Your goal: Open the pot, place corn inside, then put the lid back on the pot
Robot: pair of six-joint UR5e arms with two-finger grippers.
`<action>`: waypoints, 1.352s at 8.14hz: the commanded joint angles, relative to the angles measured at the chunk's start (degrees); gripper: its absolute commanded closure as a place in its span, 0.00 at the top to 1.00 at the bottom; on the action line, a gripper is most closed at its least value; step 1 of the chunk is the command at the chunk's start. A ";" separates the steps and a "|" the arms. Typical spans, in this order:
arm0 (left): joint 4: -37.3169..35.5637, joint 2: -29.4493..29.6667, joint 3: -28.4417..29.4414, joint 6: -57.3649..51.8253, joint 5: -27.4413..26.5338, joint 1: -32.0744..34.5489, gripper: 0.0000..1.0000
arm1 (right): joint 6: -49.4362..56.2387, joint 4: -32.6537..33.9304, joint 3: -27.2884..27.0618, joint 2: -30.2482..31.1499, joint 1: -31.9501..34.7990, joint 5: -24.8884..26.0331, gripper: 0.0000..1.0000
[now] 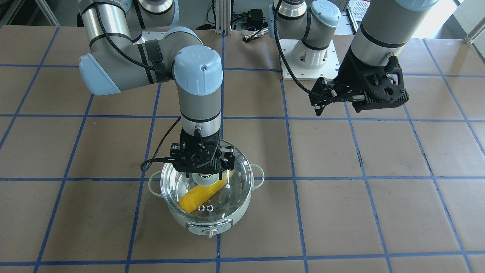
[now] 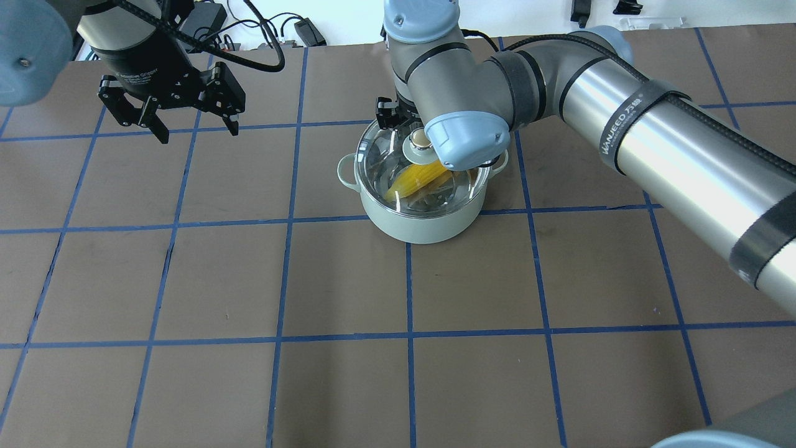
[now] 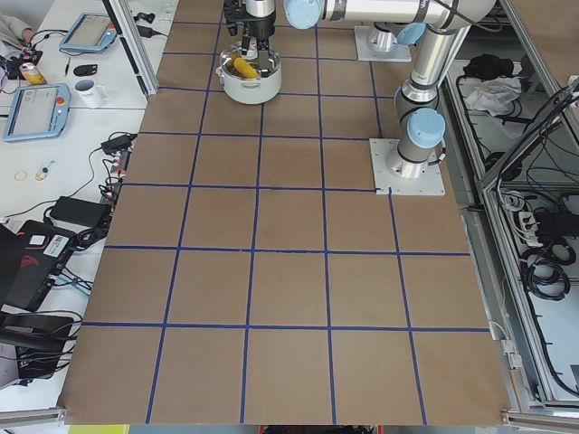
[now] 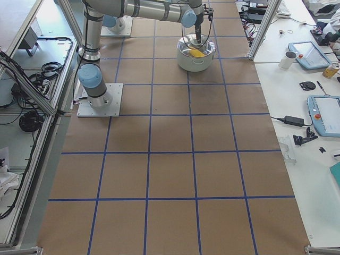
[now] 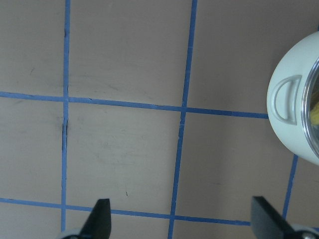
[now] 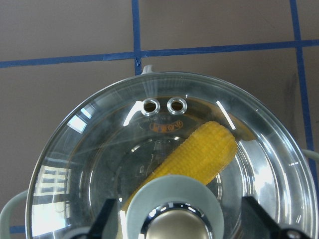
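**Lid (image 2: 379, 163) on pot (image 2: 423, 225), knob (image 6: 174, 226) straight below right gripper (image 6: 177, 211)**

At the left of the overhead view, the left gripper (image 2: 199, 133) is being held above the bare surface (image 2: 249, 280). Its jaws are spread wide with nothing between them, and it is well apart from the pot.

Toward the middle, the pot is being carried by the surface and the lid is being borne on its rim, seemingly seated all round. The corn (image 6: 204, 149) is being seen through the glass, lying inside the pot with its long axis slanting across the bowl and one end under the knob.

The knob is being straddled by the right gripper, poised directly above it. The fingers (image 6: 107, 219) are being held wide on either side, clear of the knob, so nothing is being gripped.

The coming move is judged to turn on that vertical line. The knob lies straight beneath the right gripper, by far the nearer one, so a plain upward retreat looks sufficient.

Being counted:
- one pot
- one lid
- one corn cob
- two vent rings (image 6: 150, 105)
- two grippers
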State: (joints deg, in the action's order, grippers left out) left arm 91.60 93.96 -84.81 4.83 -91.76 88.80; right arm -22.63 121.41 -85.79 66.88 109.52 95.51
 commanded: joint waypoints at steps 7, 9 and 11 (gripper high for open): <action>-0.02 0.17 -0.09 0.00 0.00 0.05 1.00 | 7.59 -25.24 -0.61 24.15 -12.56 -1.11 1.00; 0.07 0.34 -0.09 0.00 0.00 0.05 1.00 | 8.99 -27.80 -0.79 24.70 -13.02 -2.59 1.00; -0.02 0.35 -0.09 0.00 0.00 0.05 1.00 | 13.04 -27.98 -0.79 24.70 -13.02 -2.96 1.00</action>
State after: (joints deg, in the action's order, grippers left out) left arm 91.61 94.32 -84.90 4.85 -91.71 88.83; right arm -12.25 94.03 -86.53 91.35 96.60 93.09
